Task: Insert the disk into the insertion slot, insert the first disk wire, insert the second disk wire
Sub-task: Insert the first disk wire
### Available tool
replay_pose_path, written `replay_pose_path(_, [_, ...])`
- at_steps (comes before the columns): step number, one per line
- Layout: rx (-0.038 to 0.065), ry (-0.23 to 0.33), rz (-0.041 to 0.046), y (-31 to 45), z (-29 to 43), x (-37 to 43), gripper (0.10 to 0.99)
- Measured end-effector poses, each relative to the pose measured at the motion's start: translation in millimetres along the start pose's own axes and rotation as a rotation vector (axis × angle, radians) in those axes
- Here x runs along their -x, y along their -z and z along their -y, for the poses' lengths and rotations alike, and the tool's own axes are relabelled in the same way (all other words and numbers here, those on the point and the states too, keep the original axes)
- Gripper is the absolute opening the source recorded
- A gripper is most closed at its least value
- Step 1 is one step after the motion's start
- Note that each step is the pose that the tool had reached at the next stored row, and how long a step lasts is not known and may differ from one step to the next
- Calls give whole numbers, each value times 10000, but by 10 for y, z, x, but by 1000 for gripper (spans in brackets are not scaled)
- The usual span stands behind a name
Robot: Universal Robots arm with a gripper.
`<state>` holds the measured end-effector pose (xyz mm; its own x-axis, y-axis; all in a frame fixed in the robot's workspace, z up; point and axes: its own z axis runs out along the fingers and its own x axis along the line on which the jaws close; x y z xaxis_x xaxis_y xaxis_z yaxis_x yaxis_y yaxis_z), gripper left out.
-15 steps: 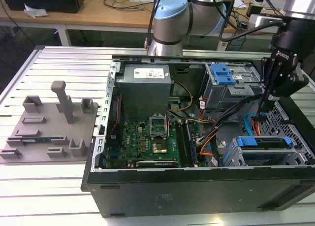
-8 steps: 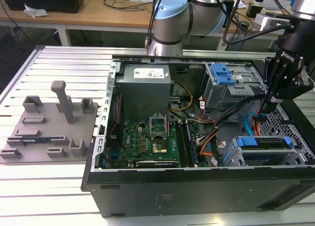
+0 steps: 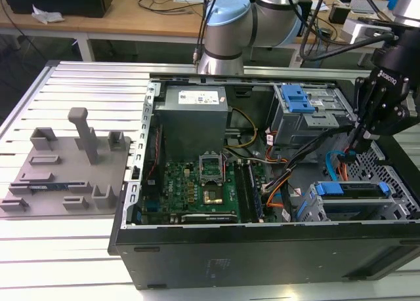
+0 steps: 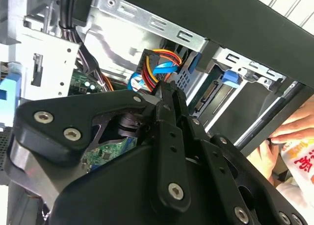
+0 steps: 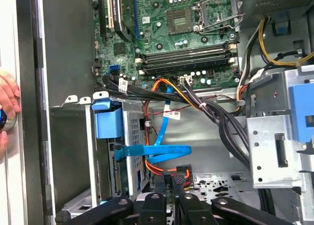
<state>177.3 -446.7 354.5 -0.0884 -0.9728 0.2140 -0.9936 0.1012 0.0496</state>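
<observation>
Clamping a black wire plug [image 5: 179, 172], your gripper [image 5: 170, 180] sits just beside the disk's [image 5: 109, 122] port end, near the case's [image 3: 262, 248] corner; blue cable [image 5: 162, 151] looks already attached.

You're in a robotics lab or workshop. The open PC case [image 3: 262, 255] sits on a slotted aluminium-profile table [image 3: 85, 91], with the robot arm [image 3: 226, 32] mounted right behind the case. A grey fixture plate [image 3: 65, 163] is beside the case on the exterior view's left, and a wooden workbench [image 3: 151, 19] strewn with cables stands behind the case.
</observation>
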Motion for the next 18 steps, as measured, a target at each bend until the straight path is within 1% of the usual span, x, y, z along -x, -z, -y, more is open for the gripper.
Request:
replay_pose_path(2, [4, 19, 74, -3, 4, -14, 169])
replay_pose_path(3, [8, 48, 172, -4, 6, -21, 169])
replay_pose_path(4, [13, 81, 294, -5, 8, -24, 169])
replay_pose_path(5, [20, 124, 454, -6, 10, -27, 169])
replay_pose_path(6, [23, 173, 568, -7, 12, -33, 169])
replay_pose_path(7, [19, 220, 624, -9, 13, -44, 169])
replay_pose_path(8, [15, 259, 657, -11, 14, -53, 169])
replay_pose_path(10, [9, 314, 690, -16, 17, -76, 169])
replay_pose_path(13, [9, 338, 758, -34, 28, -162, 169])
replay_pose_path(17, [23, 351, 930, -66, 48, -308, 169])
replay_pose_path(18, [27, 354, 988, -74, 54, -345, 169])
